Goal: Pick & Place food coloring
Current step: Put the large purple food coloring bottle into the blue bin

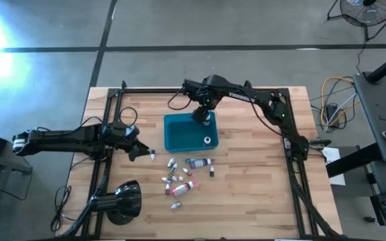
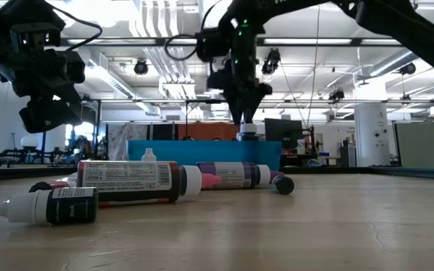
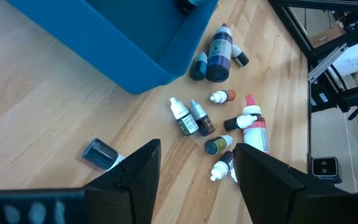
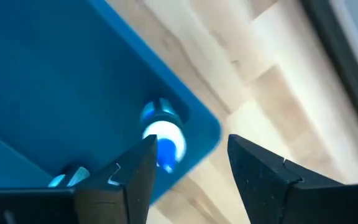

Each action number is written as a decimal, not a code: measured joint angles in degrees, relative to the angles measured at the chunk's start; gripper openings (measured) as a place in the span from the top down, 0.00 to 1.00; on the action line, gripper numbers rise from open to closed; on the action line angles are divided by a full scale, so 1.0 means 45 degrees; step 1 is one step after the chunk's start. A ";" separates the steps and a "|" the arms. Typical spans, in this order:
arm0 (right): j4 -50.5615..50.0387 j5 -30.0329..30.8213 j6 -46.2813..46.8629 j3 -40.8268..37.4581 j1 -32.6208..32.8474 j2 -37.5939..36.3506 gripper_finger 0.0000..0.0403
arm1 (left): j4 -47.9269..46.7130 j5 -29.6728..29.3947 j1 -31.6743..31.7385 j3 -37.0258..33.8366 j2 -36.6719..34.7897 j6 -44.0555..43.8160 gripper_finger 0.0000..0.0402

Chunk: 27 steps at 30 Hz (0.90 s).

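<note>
The teal bin (image 1: 185,132) sits at the table's middle. My right gripper (image 1: 203,118) hovers open over the bin's far right corner. A blue bottle with a white cap (image 4: 163,142) shows just below its fingers, apart from them; in the low view this bottle (image 2: 247,133) stands above the bin's rim. Another bottle (image 1: 208,140) stands inside the bin. Several food coloring bottles (image 1: 183,175) lie on their sides on the wood near the bin. My left gripper (image 1: 135,149) is open above the table left of them, beside a lone dark bottle (image 3: 98,153).
A black round-headed lamp (image 1: 122,199) stands at the table's near left corner. Dark frame rails (image 1: 293,157) run along the table's left, right and far sides. Bare wood (image 1: 253,194) lies right of the bottle pile.
</note>
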 joint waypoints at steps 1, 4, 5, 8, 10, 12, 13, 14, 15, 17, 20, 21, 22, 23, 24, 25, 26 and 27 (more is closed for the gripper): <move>0.0000 0.0043 -0.0163 0.0013 0.0000 -0.0196 0.53 | 0.0000 0.0005 0.0000 0.0000 -0.0001 0.0000 0.56; -0.0073 -0.0007 -0.0902 -0.0012 0.0148 -0.0881 0.53 | 0.0000 0.0005 -0.0010 0.0000 -0.0002 0.0000 0.56; -0.0196 -0.0009 -0.1355 -0.0017 0.0261 -0.1127 0.53 | 0.0000 0.0005 -0.0010 0.0004 -0.0002 0.0000 0.56; -0.0328 -0.0026 -0.2512 -0.0238 0.0899 -0.1758 0.53 | 0.0003 0.0005 -0.0010 0.0000 0.0000 0.0000 0.56; -0.0315 -0.0066 -0.2898 -0.0551 0.1396 -0.2164 0.53 | 0.0000 0.0004 -0.0010 0.0000 -0.0002 0.0000 0.56; -0.0110 -0.0070 -0.3065 -0.1160 0.1923 -0.2683 0.52 | 0.0000 0.0005 -0.0010 0.0005 0.0003 0.0000 0.56; 0.0073 -0.0064 -0.3100 -0.1587 0.2197 -0.3018 0.53 | 0.0000 0.0001 -0.0010 0.0001 -0.0001 0.0000 0.56; 0.0333 -0.0063 -0.3108 -0.2124 0.2486 -0.3399 0.53 | 0.0004 0.0002 -0.0006 0.0003 0.0001 0.0000 0.56; 0.0663 -0.0063 -0.3074 -0.2717 0.2797 -0.3772 0.52 | 0.0000 0.0001 -0.0005 0.0000 0.0000 0.0000 0.56; 0.1471 -0.0072 -0.2782 -0.4171 0.3362 -0.4654 0.52 | 0.0005 0.0005 -0.0005 0.0000 0.0001 0.0000 0.56; 0.2520 -0.0143 -0.1667 -0.6554 0.4077 -0.5953 0.52 | 0.0003 0.0003 -0.0005 0.0000 0.0003 0.0000 0.56; 0.2958 -0.0185 -0.1175 -0.7363 0.4279 -0.6427 0.52 | 0.0002 0.0000 -0.0005 0.0000 -0.0001 0.0000 0.56; 0.3495 -0.0249 -0.0744 -0.8182 0.4478 -0.6878 0.52 | 0.0002 0.0003 -0.0005 0.0002 0.0000 0.0000 0.56; 0.4183 -0.0251 -0.0374 -0.8933 0.4717 -0.7288 0.52 | 0.0000 0.0005 -0.0005 0.0000 0.0003 0.0000 0.56; 0.4900 -0.0243 -0.0134 -0.9638 0.4959 -0.7648 0.52 | 0.0000 0.0001 -0.0005 0.0001 -0.0002 0.0000 0.56; 0.5627 -0.0252 -0.0064 -1.0300 0.5245 -0.7956 0.52 | 0.0000 0.0000 -0.0005 0.0002 0.0001 0.0000 0.56; 0.6393 -0.0257 -0.0080 -1.0952 0.5526 -0.8192 0.52 | 0.0002 0.0003 -0.0005 0.0002 0.0000 0.0000 0.56; 0.7109 -0.0307 -0.0271 -1.1531 0.5793 -0.8333 0.52 | 0.0000 0.0005 -0.0005 0.0000 -0.0002 0.0000 0.56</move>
